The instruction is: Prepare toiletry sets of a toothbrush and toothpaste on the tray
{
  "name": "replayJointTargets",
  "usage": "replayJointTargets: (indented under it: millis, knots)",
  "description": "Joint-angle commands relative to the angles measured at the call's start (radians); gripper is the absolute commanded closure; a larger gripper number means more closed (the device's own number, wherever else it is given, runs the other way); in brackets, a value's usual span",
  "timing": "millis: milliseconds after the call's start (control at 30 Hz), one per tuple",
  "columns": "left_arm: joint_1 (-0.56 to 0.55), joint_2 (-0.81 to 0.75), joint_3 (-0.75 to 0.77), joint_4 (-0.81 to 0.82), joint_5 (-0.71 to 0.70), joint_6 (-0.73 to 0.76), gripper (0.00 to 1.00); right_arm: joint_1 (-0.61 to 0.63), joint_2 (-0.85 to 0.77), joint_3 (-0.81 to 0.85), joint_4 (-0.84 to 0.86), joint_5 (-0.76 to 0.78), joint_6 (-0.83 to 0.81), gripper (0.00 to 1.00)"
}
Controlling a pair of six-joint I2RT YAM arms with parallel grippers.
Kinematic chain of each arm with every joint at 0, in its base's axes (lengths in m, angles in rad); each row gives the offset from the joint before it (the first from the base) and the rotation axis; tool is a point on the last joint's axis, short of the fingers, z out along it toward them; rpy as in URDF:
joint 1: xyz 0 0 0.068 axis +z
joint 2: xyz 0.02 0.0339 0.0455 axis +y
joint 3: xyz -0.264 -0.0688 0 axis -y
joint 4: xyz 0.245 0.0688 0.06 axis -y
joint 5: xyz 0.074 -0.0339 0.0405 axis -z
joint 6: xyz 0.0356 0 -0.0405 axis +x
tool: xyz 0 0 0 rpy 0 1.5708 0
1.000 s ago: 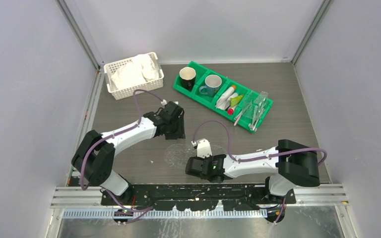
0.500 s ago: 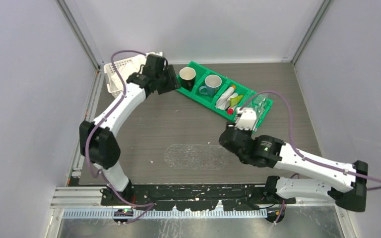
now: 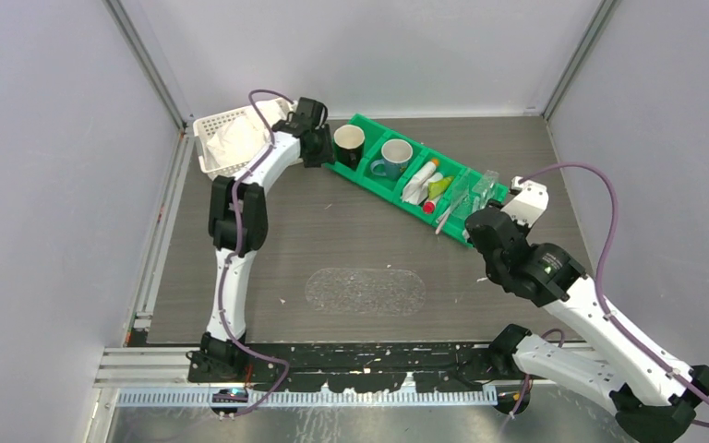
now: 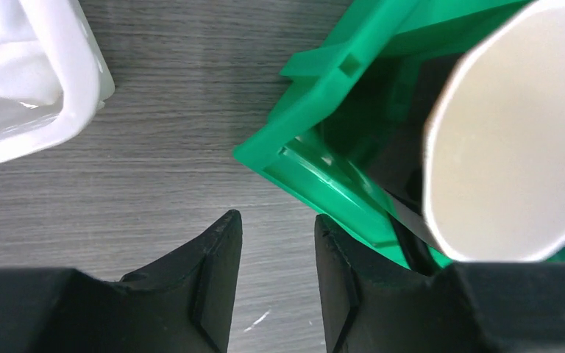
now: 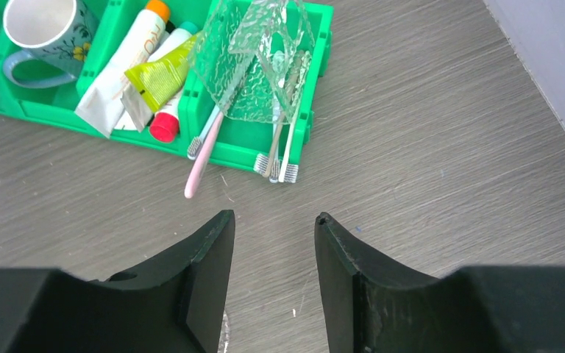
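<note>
The toothbrushes lie in the right end compartment of the green bin (image 3: 369, 175). A pink one (image 5: 202, 158) sticks out over the bin's edge, beside pale ones (image 5: 283, 140). The neighbouring compartment holds a white toothpaste tube (image 5: 121, 66), a yellow-green one (image 5: 158, 77) and a red-capped one (image 5: 163, 126). Clear textured plastic tray pieces (image 5: 254, 59) lean over the brushes. My right gripper (image 5: 274, 216) is open and empty, above the table in front of the brushes (image 3: 482, 226). My left gripper (image 4: 274, 219) is open and empty at the bin's left corner (image 3: 318, 148).
A black mug (image 3: 348, 145) and a blue-grey mug (image 3: 393, 159) stand in the bin's left compartments. A white lattice basket (image 3: 240, 138) with white cloth sits at the far left. A clear oval textured sheet (image 3: 365, 291) lies flat on the table's middle. Walls close in at the left, right and back.
My left arm has swung from the table's middle out to the bin's left corner. My right arm has moved from the near edge up to the bin's right end. Both grippers stay empty.
</note>
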Motion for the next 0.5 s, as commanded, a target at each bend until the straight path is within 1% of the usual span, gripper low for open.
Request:
replayJointTargets:
  millis: [0,200,267,333,400,467]
  knots:
    - [0.01,0.015,0.059,0.043,-0.016,0.075,0.57,-0.021,0.009,0.01,0.042,-0.041,-0.055,0.5]
    - [0.013,0.051,0.048,0.118,-0.01,0.104,0.56,-0.048,0.002,-0.025,0.074,-0.102,-0.073,0.51]
    - [0.013,0.029,0.006,0.175,0.014,0.117,0.56,-0.052,0.001,-0.038,0.081,-0.111,-0.076,0.51]
    - [0.014,-0.007,-0.074,0.246,0.023,0.127,0.56,-0.057,0.002,-0.051,0.091,-0.116,-0.081,0.52]
    - [0.017,-0.037,-0.136,0.329,0.018,0.135,0.54,-0.063,0.01,-0.063,0.103,-0.129,-0.087,0.52]
    - [0.025,-0.031,-0.142,0.36,0.02,0.137,0.53,-0.068,0.019,-0.071,0.118,-0.146,-0.088,0.52]
